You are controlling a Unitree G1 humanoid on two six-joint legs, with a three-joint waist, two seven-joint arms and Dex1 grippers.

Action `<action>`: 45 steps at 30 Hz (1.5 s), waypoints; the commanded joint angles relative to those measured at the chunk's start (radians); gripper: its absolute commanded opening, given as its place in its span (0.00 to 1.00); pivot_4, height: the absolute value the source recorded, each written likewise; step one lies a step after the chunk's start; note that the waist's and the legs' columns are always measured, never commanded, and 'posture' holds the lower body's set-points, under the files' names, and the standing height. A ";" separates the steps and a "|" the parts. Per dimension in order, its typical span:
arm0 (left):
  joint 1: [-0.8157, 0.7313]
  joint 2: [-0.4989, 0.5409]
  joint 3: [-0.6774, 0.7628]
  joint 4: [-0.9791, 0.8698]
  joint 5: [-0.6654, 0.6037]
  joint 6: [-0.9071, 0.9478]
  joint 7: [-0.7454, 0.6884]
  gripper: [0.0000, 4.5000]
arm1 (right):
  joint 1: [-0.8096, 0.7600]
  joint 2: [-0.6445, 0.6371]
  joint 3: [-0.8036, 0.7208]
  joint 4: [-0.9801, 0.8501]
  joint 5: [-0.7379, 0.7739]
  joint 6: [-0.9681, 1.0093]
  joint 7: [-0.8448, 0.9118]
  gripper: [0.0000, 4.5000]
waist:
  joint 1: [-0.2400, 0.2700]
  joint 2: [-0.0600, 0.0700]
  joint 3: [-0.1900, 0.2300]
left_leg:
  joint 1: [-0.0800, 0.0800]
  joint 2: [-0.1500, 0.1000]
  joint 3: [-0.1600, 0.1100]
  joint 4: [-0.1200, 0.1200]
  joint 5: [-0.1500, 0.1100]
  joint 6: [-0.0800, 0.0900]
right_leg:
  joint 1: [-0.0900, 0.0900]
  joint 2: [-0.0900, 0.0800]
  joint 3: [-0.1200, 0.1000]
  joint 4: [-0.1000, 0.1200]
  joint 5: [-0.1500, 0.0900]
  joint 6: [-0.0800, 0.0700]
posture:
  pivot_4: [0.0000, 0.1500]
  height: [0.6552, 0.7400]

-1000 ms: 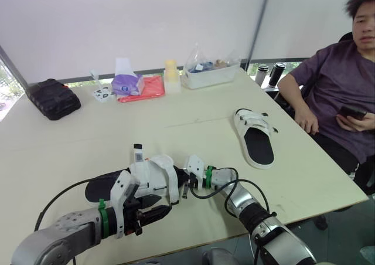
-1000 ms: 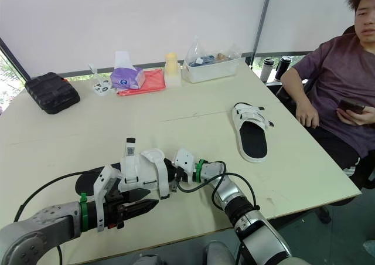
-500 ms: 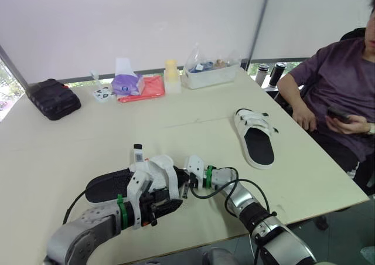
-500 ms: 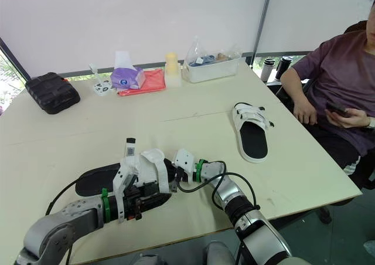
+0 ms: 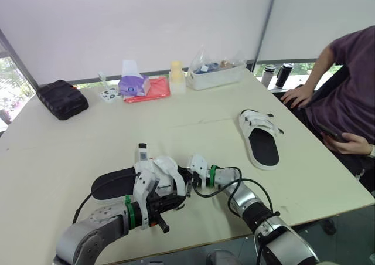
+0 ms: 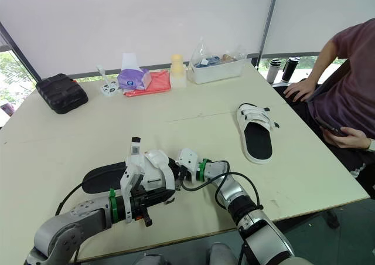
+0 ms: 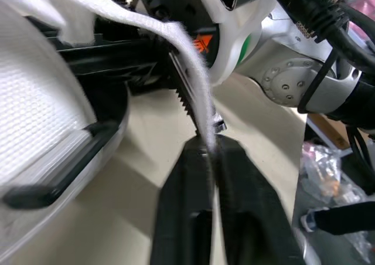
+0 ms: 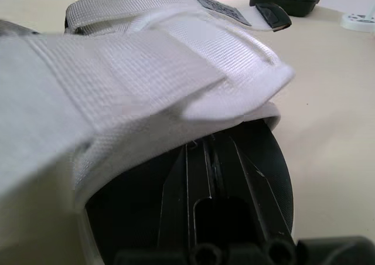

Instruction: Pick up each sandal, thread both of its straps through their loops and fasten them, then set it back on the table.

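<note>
**Task items.** The near sandal (image 5: pixel 117 184) rests on the bench (image 5: pixel 70 142) close to its front edge. Its black footbed faces up and its white straps arch over the end nearest the two arms. The far sandal (image 5: pixel 261 137) lies flat, well apart to the right, footbed up, with two white straps across its far end.

**Left end effector.** The left end effector (image 7: pixel 209 146) sits at the front side of the near sandal. In the left wrist view its two black fingers are pressed together on the free end of a white strap (image 7: pixel 193 71). The strap runs from that pinch back toward the sandal.

**Right end effector.** The right end effector (image 8: pixel 210 145) meets the near sandal from the right. In the right wrist view its fingers lie together, with a hairline between them, on the footbed under the arched straps. Whether they grip anything cannot be told.

**Markings.**
- A white tag (image 5: pixel 141 153) with a black tip stands upright at the far side of the near sandal; its dark print is unreadable.
- A grey label (image 8: pixel 220 7) on one strap is too blurred to read.
- An orange mark (image 7: pixel 202 42) on the right end effector's white housing is not legible.

**Other items.** Along the far edge of the bench stand a black bag (image 5: pixel 61 99), a purple tissue pack (image 5: pixel 133 84), a red pouch (image 5: pixel 153 90), a yellow bottle (image 5: pixel 176 76), a clear tub (image 5: pixel 218 74) and two flasks (image 5: pixel 275 75). No writing on any of them can be read. A person (image 5: pixel 345 83) sits at the right side of the bench, holding a phone (image 5: pixel 331 134).
</note>
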 commanded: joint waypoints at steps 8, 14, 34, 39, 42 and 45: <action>-0.025 0.035 0.126 -0.031 -0.107 0.055 0.029 0.01 | 0.074 -0.025 0.064 0.191 -0.129 0.103 -0.011 0.00 | -0.006 0.001 0.000 | 0.000 0.001 -0.001 -0.002 0.002 0.003 | 0.000 0.000 -0.002 0.001 0.000 0.000 | 1.00 1.00; -0.198 0.208 0.313 0.065 -0.564 0.306 -0.023 0.01 | 0.070 -0.020 0.067 0.206 -0.132 0.100 -0.015 0.00 | -0.009 0.001 0.000 | 0.000 0.001 -0.003 -0.002 0.000 0.001 | -0.001 0.000 -0.008 0.003 0.000 0.000 | 1.00 1.00; -0.358 0.222 0.256 0.418 -0.506 0.394 -0.158 0.01 | 0.066 -0.005 0.065 0.216 -0.128 0.094 -0.045 0.00 | -0.015 -0.005 -0.002 | 0.002 0.000 -0.003 -0.004 0.003 0.002 | -0.001 0.000 -0.005 0.016 0.001 -0.002 | 1.00 1.00; -0.338 0.253 0.246 0.434 -0.452 0.364 -0.210 0.01 | 0.059 -0.003 0.066 0.218 -0.128 0.096 -0.042 0.00 | -0.015 -0.006 -0.002 | 0.002 0.000 -0.003 -0.004 0.003 0.002 | -0.002 0.000 -0.005 0.016 0.001 -0.002 | 1.00 1.00; -0.340 0.268 0.230 0.449 -0.415 0.348 -0.248 0.01 | 0.054 0.000 0.066 0.221 -0.128 0.096 -0.042 0.00 | -0.015 -0.005 -0.002 | 0.002 0.000 -0.002 -0.004 0.003 0.002 | -0.003 0.000 -0.005 0.016 0.001 -0.002 | 1.00 1.00; -0.349 0.271 0.221 0.466 -0.371 0.322 -0.273 0.01 | 0.053 0.001 0.065 0.221 -0.127 0.096 -0.042 0.00 | -0.015 -0.005 -0.002 | 0.001 0.000 -0.002 -0.004 0.003 0.002 | -0.006 0.000 -0.005 0.016 0.001 -0.002 | 1.00 1.00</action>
